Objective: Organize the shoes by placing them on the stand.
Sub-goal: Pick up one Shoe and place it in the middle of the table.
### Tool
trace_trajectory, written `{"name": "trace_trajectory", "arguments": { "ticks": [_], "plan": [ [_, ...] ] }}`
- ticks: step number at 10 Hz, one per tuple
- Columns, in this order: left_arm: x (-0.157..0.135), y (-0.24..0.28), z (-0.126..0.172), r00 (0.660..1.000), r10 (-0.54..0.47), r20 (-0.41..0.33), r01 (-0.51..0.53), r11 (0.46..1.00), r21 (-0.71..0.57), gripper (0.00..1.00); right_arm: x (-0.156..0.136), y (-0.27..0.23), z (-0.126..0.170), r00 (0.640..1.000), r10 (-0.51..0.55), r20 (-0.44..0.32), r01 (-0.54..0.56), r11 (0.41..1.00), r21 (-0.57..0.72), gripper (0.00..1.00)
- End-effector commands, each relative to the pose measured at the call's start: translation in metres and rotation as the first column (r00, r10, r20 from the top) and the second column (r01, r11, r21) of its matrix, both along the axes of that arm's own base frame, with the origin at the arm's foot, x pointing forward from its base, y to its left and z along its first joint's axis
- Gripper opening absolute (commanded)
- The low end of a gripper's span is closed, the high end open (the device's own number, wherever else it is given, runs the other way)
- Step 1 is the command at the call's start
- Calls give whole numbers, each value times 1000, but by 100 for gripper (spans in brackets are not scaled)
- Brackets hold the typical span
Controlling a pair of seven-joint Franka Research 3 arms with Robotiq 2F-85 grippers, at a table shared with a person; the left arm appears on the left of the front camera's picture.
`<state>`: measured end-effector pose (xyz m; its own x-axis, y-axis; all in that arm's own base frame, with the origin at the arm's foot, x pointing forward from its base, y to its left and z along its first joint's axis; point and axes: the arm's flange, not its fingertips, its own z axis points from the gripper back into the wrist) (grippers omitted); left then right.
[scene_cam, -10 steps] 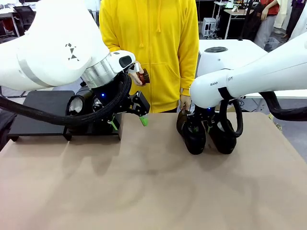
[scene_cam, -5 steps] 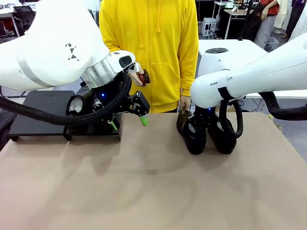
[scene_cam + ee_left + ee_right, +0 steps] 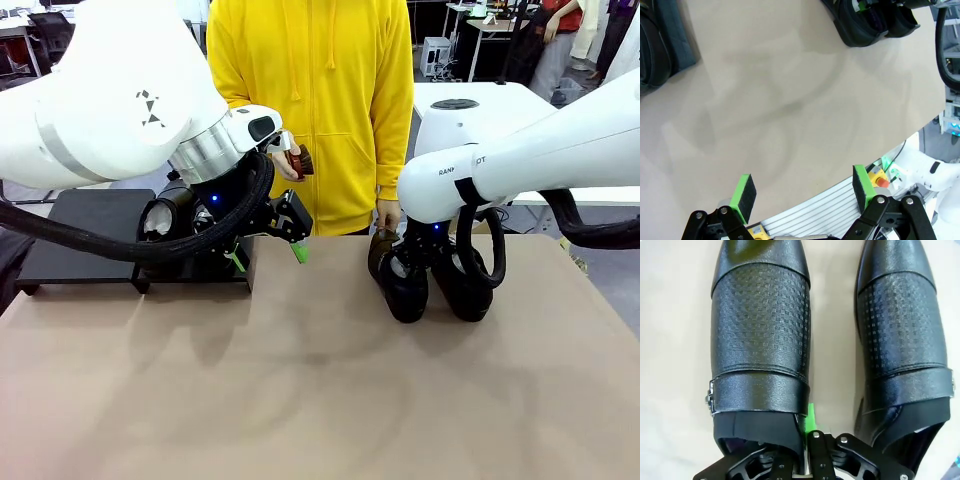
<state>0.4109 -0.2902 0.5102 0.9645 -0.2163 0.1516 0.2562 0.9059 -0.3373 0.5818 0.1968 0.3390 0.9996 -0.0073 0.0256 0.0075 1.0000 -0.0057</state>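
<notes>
Two glossy black shoes stand side by side on the tan table at right, toes away from me: one (image 3: 405, 288) (image 3: 760, 340) and its neighbour (image 3: 466, 288) (image 3: 905, 335). My right gripper (image 3: 420, 258) (image 3: 804, 426) comes down at their heels, shut on the inner side wall of the first shoe, with one green pad (image 3: 810, 415) in the gap between the two. The black stand (image 3: 90, 215) sits at far left with a paper-stuffed shoe (image 3: 160, 215) on it. My left gripper (image 3: 268, 254) (image 3: 804, 190) hangs open just right of the stand, holding nothing.
A person in a yellow hoodie (image 3: 320, 100) stands at the far edge holding a small reddish-brown brush (image 3: 297, 160); the other hand (image 3: 386, 214) hangs close behind the right shoes. The left wrist view catches the pair of shoes (image 3: 865, 25) across bare tabletop (image 3: 790, 110).
My right gripper's jaws have closed onto the shoe's side wall. The left arm, the shoes and the person have stayed where they were.
</notes>
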Motion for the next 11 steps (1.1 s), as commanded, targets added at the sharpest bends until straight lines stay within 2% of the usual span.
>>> {"name": "trace_trajectory", "arguments": {
  "ticks": [1, 3, 5, 6, 8, 10, 11],
  "plan": [
    [-2, 1, 0, 1000, 16, 10, -16, 1000, 14, 100, -21, -14, 17, 1000, -17, 17, 17, 999, 36, 0],
    [-2, 1, 0, 1000, 16, 10, -16, 1000, 14, 100, -51, -25, 40, 998, -35, 50, 30, 994, 102, 0],
    [-2, 1, 0, 1000, 16, 10, -16, 1000, 14, 100, -121, -17, 73, 996, 27, 88, -43, 982, 184, 0],
    [-2, 1, 0, 1000, 16, 10, -16, 1000, 14, 100, -160, -3, 76, 991, 92, 93, -111, 967, 228, 0],
    [-2, 1, 0, 1000, 16, 10, -16, 1000, 14, 100, -225, 27, 60, 977, 201, 78, -215, 935, 282, 0],
    [-2, 1, 0, 1000, 16, 10, -16, 1000, 14, 100, -260, 49, 39, 952, 304, 30, -296, 897, 327, 0],
    [-2, 1, 0, 1000, 16, 10, -16, 1000, 14, 100, -272, 54, 39, 952, 302, 52, -301, 893, 336, 0]
  ]
}}
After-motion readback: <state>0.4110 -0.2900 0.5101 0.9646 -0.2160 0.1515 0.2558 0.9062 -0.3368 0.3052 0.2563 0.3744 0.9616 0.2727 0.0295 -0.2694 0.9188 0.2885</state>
